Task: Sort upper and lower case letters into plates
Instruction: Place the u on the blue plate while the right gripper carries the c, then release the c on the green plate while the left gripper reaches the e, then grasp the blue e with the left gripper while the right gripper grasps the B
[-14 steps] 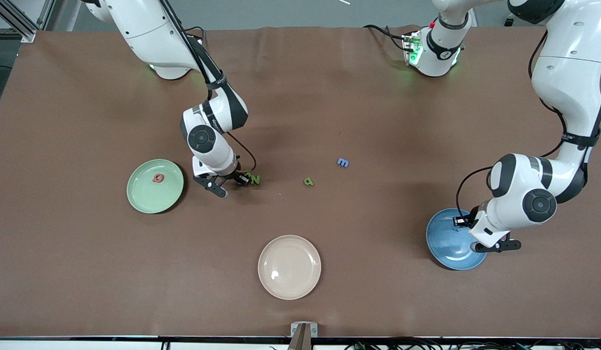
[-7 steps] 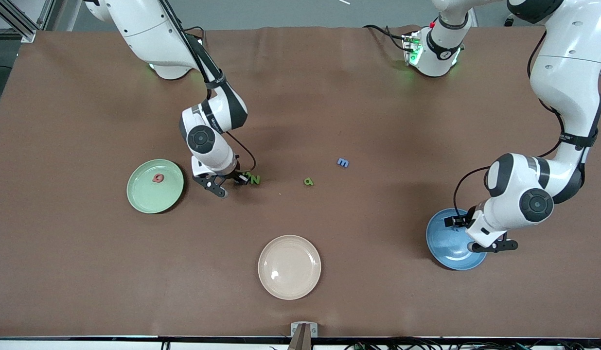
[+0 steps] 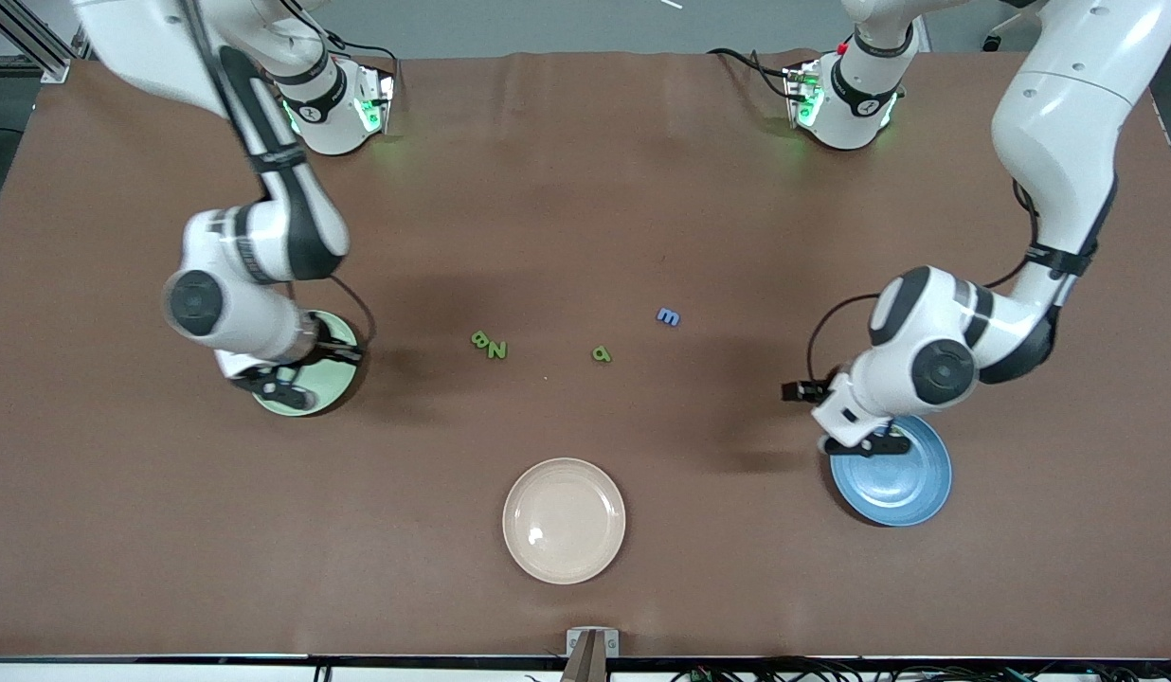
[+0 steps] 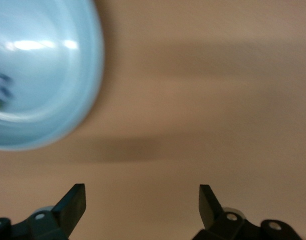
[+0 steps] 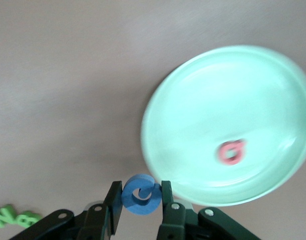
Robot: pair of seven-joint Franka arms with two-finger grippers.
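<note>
My right gripper (image 5: 141, 192) is shut on a blue G (image 5: 141, 196) and hangs over the edge of the mint green plate (image 3: 332, 390), by its rim (image 5: 158, 165). A red a (image 5: 230, 151) lies in that plate. My left gripper (image 4: 141, 195) is open and empty over bare table beside the blue plate (image 3: 908, 488), which shows blurred in the left wrist view (image 4: 47, 75). A green B (image 3: 479, 338), a green N (image 3: 496, 349), a small green letter (image 3: 601, 354) and a blue m (image 3: 668, 316) lie mid-table.
A cream-beige plate (image 3: 564, 520) sits nearer the front camera than the loose letters. The right arm's wrist (image 3: 235, 303) hides much of the mint plate in the front view. The left arm's wrist (image 3: 927, 365) hangs over the table beside the blue plate.
My right gripper shut on the blue G beside the green N and carried it over the mint plate. My left gripper opened and moved off the blue plate toward mid-table.
</note>
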